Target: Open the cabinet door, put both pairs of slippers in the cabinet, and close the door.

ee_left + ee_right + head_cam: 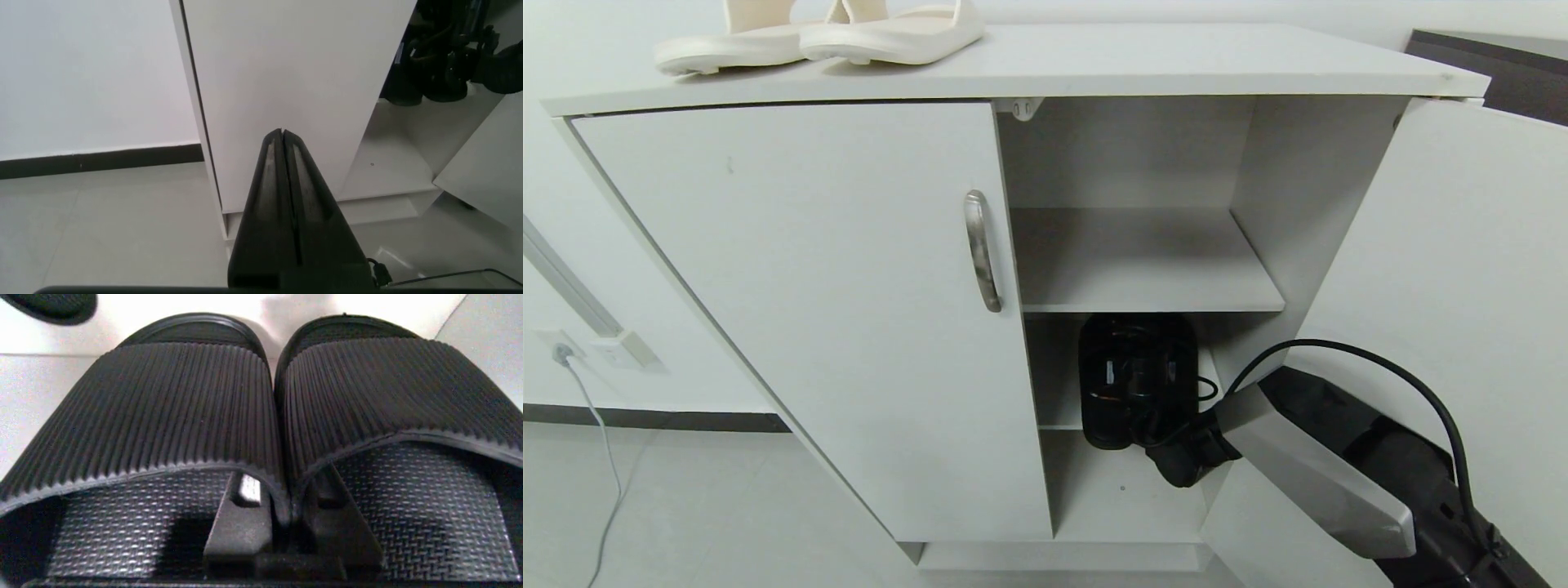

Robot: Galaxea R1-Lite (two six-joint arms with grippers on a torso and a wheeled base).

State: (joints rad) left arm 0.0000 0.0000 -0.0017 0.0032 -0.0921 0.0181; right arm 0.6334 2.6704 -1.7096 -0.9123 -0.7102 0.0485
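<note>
Right gripper (282,513) is clamped on the pair of black ribbed rubber slippers (188,400). One finger sits inside each slipper, pinching their touching inner edges together. From the head camera, the held pair is inside the lower compartment of the white wooden cabinet (1176,73), at about 4 to 5 o'clock, just at the gripper's 11 o'clock. I cannot tell whether the pair rests on the compartment floor.

Left gripper (282,163) has its fingers pressed fully together, holding nothing, low before the closed left door (809,310). The right door (1462,286) stands swung open at 3 o'clock. On the cabinet top, at 11 o'clock, lies the pair of cream foam slippers (849,37).
</note>
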